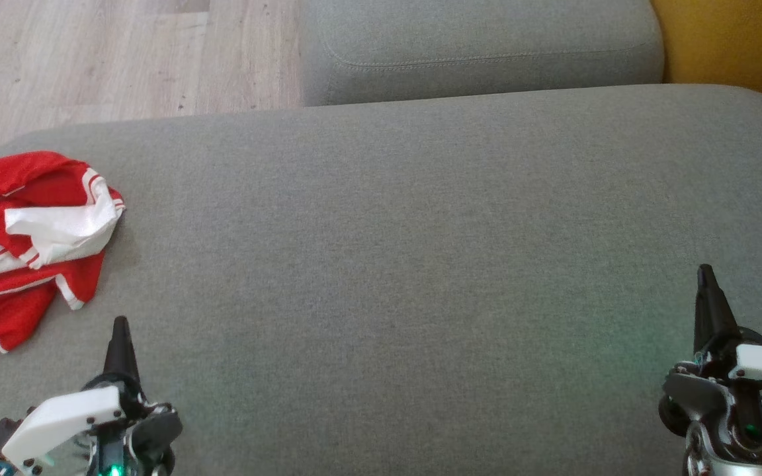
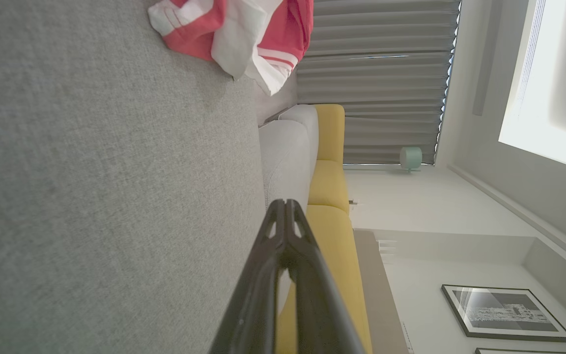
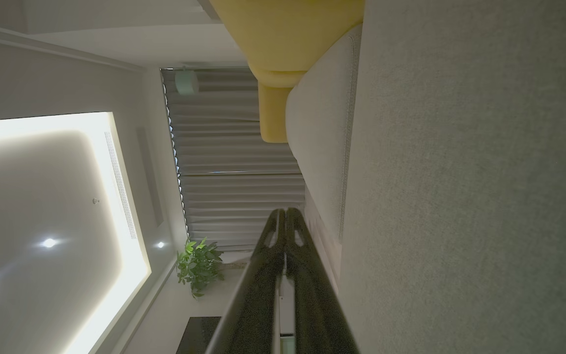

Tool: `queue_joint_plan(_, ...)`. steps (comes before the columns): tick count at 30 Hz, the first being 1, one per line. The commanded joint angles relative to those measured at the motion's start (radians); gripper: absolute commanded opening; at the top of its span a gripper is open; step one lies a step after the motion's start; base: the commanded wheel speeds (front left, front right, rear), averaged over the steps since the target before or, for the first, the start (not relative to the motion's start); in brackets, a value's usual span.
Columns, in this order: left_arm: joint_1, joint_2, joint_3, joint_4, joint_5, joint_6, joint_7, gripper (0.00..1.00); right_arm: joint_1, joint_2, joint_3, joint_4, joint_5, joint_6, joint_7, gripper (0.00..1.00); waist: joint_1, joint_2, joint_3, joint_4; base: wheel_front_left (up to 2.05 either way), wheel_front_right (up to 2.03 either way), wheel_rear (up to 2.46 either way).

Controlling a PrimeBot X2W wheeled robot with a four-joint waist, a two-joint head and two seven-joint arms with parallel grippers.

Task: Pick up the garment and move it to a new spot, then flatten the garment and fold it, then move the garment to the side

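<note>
A crumpled red garment [image 1: 20,244] with white stripes and a white lining lies at the far left of the grey cushion [image 1: 407,264], partly cut off by the head view's left edge. In the left wrist view the garment [image 2: 243,29] sits at the top, well away from the fingertips. My left gripper [image 1: 120,325] hovers at the lower left, just right of and nearer than the garment, its tips pressed together and holding nothing. At the lower right my right gripper [image 1: 705,272] is likewise shut and empty, far from the garment.
A second grey cushion [image 1: 480,46] lies beyond the first one. Wooden floor [image 1: 103,53] shows at the upper left and a yellow seat [image 1: 738,39] at the upper right. The wrist views show curtains [image 2: 376,78], a plant [image 3: 199,265] and a framed picture [image 2: 504,312].
</note>
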Motion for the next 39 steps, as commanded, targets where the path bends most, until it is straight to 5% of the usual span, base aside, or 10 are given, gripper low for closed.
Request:
queue_joint_plan(1, -0.03, 0.006, 0.039, -0.038, -0.005, -0.007, 0.007, 0.0, -0.02, -0.004, 0.021, -0.039, 0.007, -0.001, 0.006, 0.0, 0.0, 0.0, 0.0, 0.0, 0.0, 0.0, 0.0)
queue_joint_plan(39, -0.03, 0.006, 0.039, -0.038, -0.005, -0.007, 0.007, 0.0, -0.02, -0.004, 0.021, -0.039, 0.007, -0.001, 0.006, 0.0, 0.0, 0.0, 0.0, 0.0, 0.0, 0.0, 0.0)
